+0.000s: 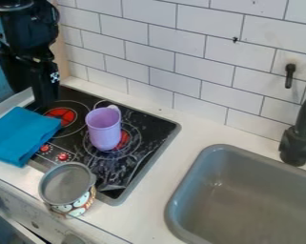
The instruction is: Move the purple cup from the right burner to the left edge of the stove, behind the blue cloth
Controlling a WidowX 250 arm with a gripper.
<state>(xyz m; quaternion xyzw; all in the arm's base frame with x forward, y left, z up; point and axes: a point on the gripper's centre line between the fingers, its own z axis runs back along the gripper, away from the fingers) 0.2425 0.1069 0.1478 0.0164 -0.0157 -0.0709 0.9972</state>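
Observation:
The black gripper (45, 89) hangs at the upper left, over the back left corner of the black stove top (133, 161). Just below and left of it, a folded blue cloth (23, 135) lies across the stove's left edge and the counter. A purple cup (105, 129) stands upright on the right-hand burner, to the right of the gripper. At the stove's front edge is a round metal container (67, 186) with a patterned side, partly on the counter.
A grey sink (175, 205) is set into the counter at the right, with a black faucet (298, 143) behind it. White wall tiles (177, 62) rise along the back. The stove's front panel (29, 214) lies at the lower left.

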